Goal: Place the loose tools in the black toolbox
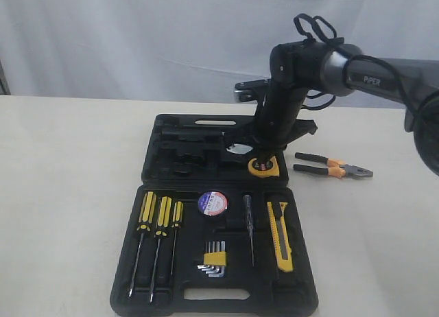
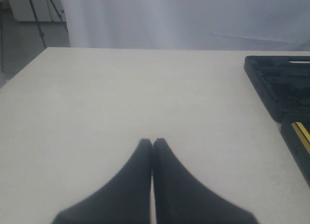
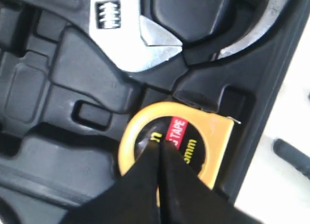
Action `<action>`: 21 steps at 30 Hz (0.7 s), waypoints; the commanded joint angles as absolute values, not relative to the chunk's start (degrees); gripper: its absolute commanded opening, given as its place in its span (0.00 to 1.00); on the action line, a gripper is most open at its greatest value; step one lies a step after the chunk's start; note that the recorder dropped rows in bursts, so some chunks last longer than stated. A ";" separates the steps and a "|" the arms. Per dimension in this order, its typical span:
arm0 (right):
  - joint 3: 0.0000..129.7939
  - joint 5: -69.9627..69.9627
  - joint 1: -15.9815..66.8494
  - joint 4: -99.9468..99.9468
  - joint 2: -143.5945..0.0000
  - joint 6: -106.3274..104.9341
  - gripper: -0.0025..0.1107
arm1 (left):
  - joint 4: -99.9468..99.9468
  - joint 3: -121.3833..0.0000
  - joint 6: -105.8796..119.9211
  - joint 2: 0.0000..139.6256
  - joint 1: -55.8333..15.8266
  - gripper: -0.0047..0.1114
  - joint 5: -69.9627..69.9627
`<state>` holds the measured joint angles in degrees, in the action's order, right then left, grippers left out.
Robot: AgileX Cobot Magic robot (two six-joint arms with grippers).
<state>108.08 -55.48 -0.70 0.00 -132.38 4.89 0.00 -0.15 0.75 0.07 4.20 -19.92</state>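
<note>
The black toolbox point(image 1: 152, 167) lies open on the table. The yellow tape measure point(image 1: 263, 167) point(image 3: 216, 136) sits in a recess at the right of the far half. My right gripper point(image 3: 160, 145) point(image 1: 265, 154) is shut, with its tips right over the measure's black face and nothing between them. The black-and-orange pliers point(image 1: 333, 167) lie on the table right of the box; one handle point(image 3: 292, 155) shows in the right wrist view. The utility knife point(image 1: 280, 236) and the tape roll point(image 1: 212, 203) lie in the near half. My left gripper point(image 2: 153, 142) is shut over bare table.
Three screwdrivers point(image 1: 158, 222), a hex key set point(image 1: 215, 256) and a thin tester screwdriver point(image 1: 248, 225) fill the near half. A silver adjustable wrench point(image 3: 130, 43) lies in the far half beside the tape measure. The box's edge point(image 2: 264, 76) shows in the left wrist view.
</note>
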 commanded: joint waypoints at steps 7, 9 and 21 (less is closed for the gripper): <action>107.91 -56.40 -4.56 -3.27 -132.99 1.60 0.02 | 0.00 0.00 0.41 0.00 3.93 0.04 -19.62; 107.91 -56.18 -4.86 -6.11 -131.44 0.00 0.02 | 0.00 0.00 0.41 0.00 3.93 0.04 -19.62; 107.91 -64.52 -10.05 -6.78 -123.47 -2.46 0.02 | 0.00 0.00 0.41 0.00 3.93 0.04 -19.62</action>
